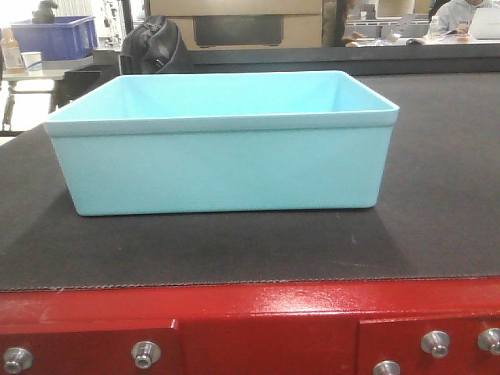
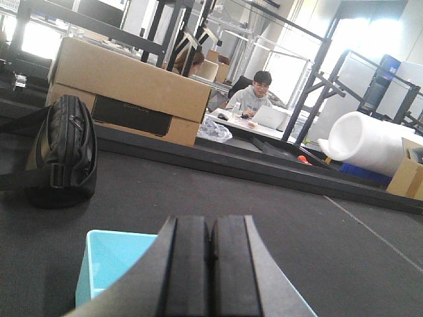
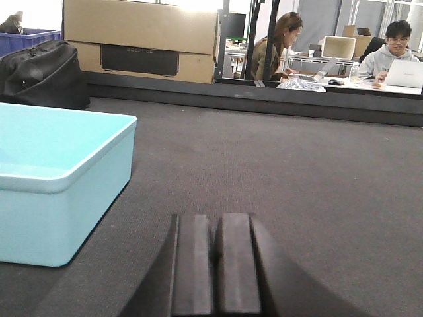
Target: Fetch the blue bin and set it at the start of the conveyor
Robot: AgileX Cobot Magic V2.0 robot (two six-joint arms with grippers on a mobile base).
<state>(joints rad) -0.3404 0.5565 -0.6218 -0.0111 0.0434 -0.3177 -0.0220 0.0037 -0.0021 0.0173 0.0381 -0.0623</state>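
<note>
The light cyan blue bin [image 1: 223,144] stands upright and empty on the dark grey belt of the conveyor start [image 1: 437,234], just behind the glossy red frame [image 1: 258,320] with silver bolts. Neither gripper shows in the front view. In the left wrist view my left gripper [image 2: 211,228] is shut with nothing between its pads, held above the blue bin [image 2: 109,264], whose corner shows beneath it. In the right wrist view my right gripper [image 3: 215,224] is shut and empty, low over the belt, to the right of the blue bin [image 3: 56,178] and apart from it.
A black bag [image 2: 63,152] lies on the belt beyond the bin. Behind it stand a long cardboard box [image 3: 142,36] and a dark rail. A dark blue crate [image 1: 55,35] sits at the far left. People work at desks [image 3: 390,56] in the background.
</note>
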